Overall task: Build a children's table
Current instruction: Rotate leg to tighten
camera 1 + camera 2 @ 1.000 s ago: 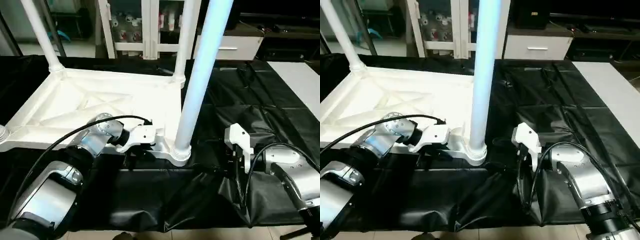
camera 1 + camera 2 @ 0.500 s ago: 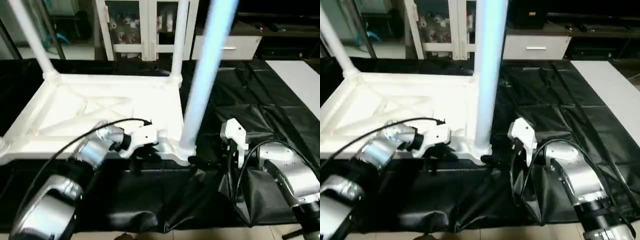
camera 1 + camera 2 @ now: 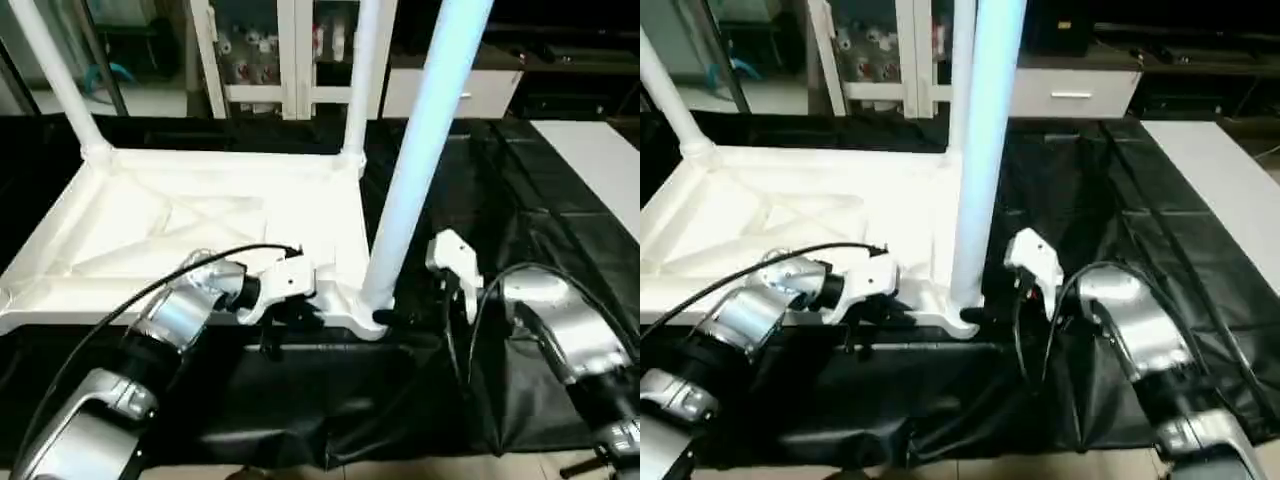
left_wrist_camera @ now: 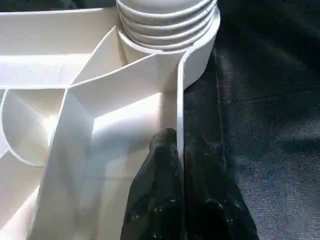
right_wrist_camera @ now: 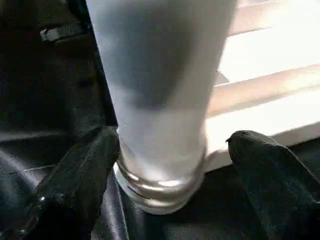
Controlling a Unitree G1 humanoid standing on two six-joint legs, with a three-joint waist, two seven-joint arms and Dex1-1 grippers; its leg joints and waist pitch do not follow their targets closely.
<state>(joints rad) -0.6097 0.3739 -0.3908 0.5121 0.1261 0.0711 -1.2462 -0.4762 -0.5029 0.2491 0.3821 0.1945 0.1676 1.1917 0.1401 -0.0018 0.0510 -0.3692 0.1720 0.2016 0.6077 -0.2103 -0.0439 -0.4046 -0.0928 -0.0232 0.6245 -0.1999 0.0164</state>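
Three legs are in sight on the upturned tabletop [image 3: 200, 215], which lies on the black cloth [image 3: 520, 230] with its ribbed underside up. The nearest leg [image 3: 415, 150], standing in the near corner socket [image 4: 170, 30], is the landmark. Its long axis runs almost upright, leaning slightly away from the tabletop, and its threaded foot sits in the socket.

The right gripper [image 5: 165, 165] is the closer hand. It reaches in level from the cloth side, and the leg's base stands between its fingers [image 5: 80, 175], which are spread wide on either side of the tube, apparently without touching it. My guess is that closing on the tube comes next.

The left gripper [image 4: 180, 165], just beside the socket, is pinched tight on the tabletop's thin edge wall [image 4: 180, 100], holding it.

All parts are plain white plastic; the leg is a smooth tapered tube.
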